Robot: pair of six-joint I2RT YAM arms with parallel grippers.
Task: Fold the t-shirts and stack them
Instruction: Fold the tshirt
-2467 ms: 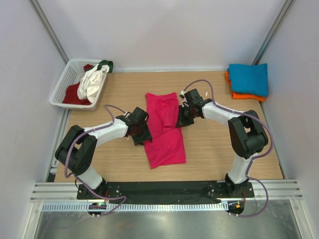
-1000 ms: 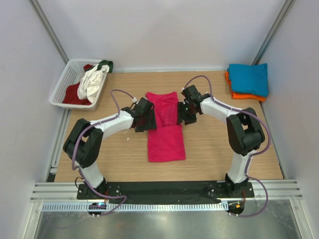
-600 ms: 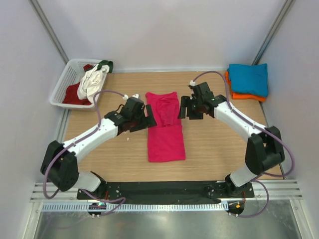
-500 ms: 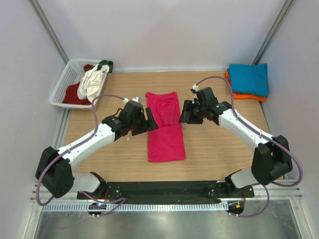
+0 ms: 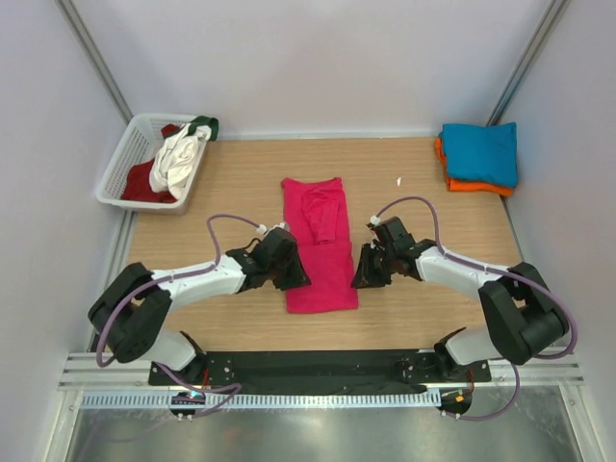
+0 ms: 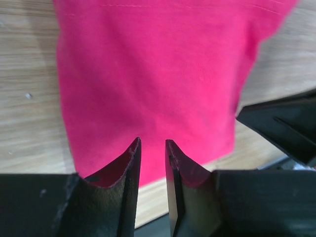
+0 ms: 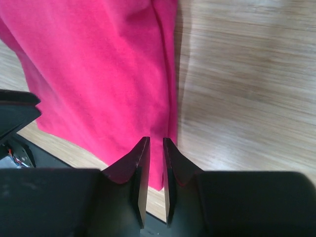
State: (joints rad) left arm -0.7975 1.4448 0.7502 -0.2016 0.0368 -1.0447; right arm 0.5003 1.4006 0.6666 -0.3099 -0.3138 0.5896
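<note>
A magenta-pink t-shirt [image 5: 320, 258] lies folded into a long strip in the middle of the table, its near half doubled over. My left gripper [image 5: 295, 274] is low at the strip's near left edge and my right gripper [image 5: 360, 270] at its near right edge. In the left wrist view the gripper [image 6: 152, 144] hangs over the pink cloth [image 6: 148, 74], its jaws a narrow gap apart with nothing between them. The right gripper [image 7: 155, 141] stands the same way over the shirt's right edge [image 7: 98, 64]. A folded teal t-shirt [image 5: 479, 150] lies on an orange one [image 5: 460, 185] at the back right.
A white lattice basket [image 5: 119, 169] at the back left holds white [image 5: 178, 159], dark red [image 5: 144, 183] and green [image 5: 205, 123] shirts. Bare wooden table [image 5: 433, 221] lies on both sides of the pink strip. Walls close in left, right and behind.
Both arms have drawn back from the middle of the pink shirt to its near end. Both pairs of jaws have narrowed. The shirt lies as before.
</note>
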